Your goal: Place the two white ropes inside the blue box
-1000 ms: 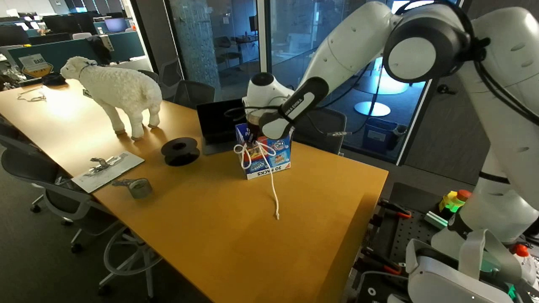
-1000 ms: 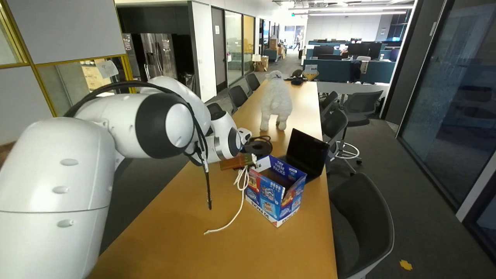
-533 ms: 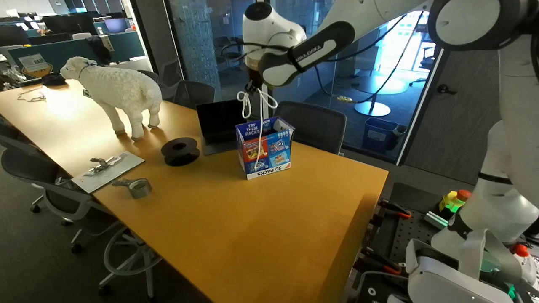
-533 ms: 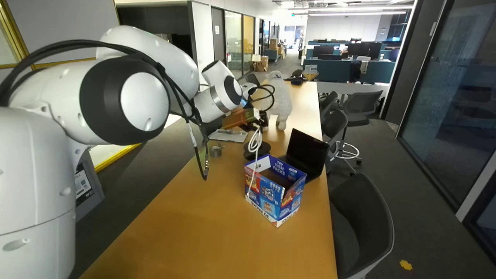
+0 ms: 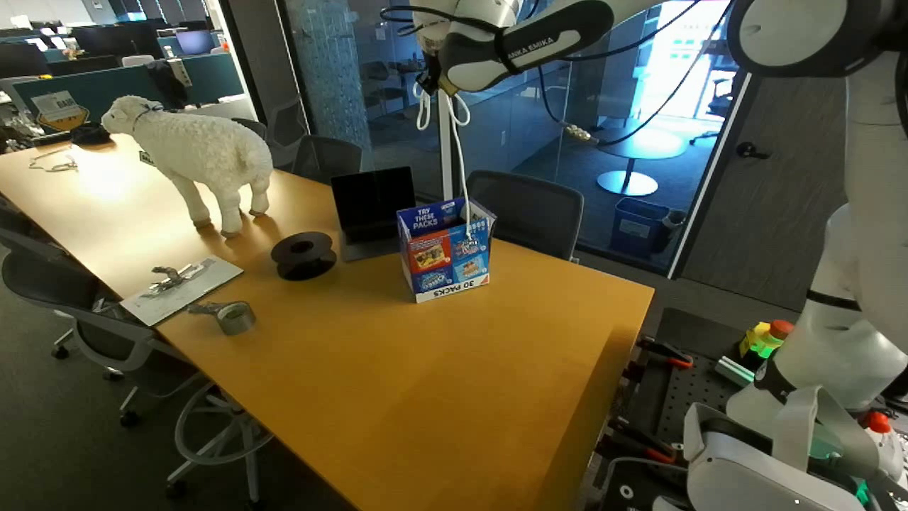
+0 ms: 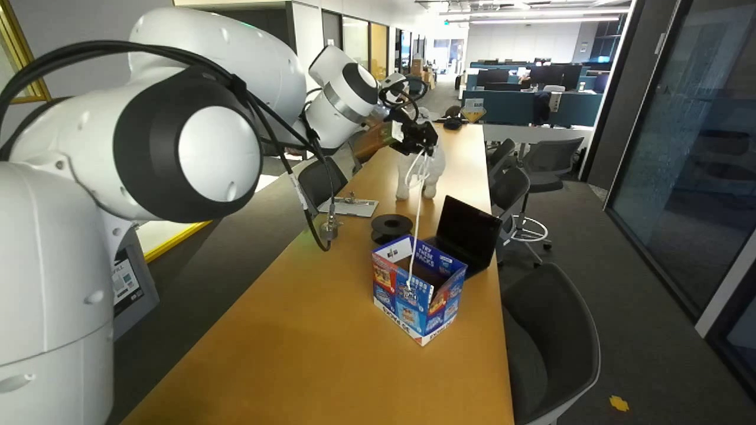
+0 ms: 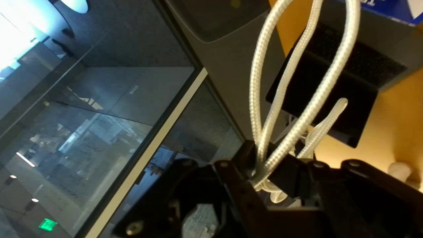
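White rope (image 7: 327,81) dangles past the box's rim (image 6: 387,264), end effector (image 6: 425,147) well above.

white rope (image 7: 314,105), braided, limp, bunched in loops at upper middle of frame in both exterior views, one strand hanging down; its lower end overlaps the printed front of the blue box (image 5: 448,261), touching or not can't tell. box sits upright around mid-frame, top open, red and white graphics on its sides.
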`<state>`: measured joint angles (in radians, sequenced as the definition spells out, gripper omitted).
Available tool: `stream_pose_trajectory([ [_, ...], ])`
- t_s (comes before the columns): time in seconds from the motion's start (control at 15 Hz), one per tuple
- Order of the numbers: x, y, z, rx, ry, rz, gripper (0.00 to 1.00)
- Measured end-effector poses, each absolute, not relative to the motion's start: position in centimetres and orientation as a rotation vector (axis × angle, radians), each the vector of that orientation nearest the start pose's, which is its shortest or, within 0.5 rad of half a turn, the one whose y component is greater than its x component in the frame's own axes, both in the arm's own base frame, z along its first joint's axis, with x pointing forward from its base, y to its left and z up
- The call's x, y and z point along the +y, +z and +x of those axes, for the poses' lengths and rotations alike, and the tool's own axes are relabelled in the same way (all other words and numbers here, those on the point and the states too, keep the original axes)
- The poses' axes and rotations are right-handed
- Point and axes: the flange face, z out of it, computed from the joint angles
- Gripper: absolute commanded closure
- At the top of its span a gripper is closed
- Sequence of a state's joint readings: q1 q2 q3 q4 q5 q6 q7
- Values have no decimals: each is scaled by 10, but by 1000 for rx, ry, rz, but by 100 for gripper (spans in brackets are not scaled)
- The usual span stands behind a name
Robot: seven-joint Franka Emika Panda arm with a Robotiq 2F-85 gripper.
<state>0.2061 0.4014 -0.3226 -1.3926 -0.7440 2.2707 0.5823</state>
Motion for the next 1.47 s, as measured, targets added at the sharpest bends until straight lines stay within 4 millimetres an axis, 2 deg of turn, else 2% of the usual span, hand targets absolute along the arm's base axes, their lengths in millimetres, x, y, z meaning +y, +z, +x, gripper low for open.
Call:
stream_pose_trajectory([
  [0.33,-59,575,722,-490,901,2173,94],
  [0.6,-54,573,730,-531,920,2119,94],
  [1.07,-47,518,746,-532,856,2183,94],
  [1.47,-31,471,743,-515,746,2321,94],
])
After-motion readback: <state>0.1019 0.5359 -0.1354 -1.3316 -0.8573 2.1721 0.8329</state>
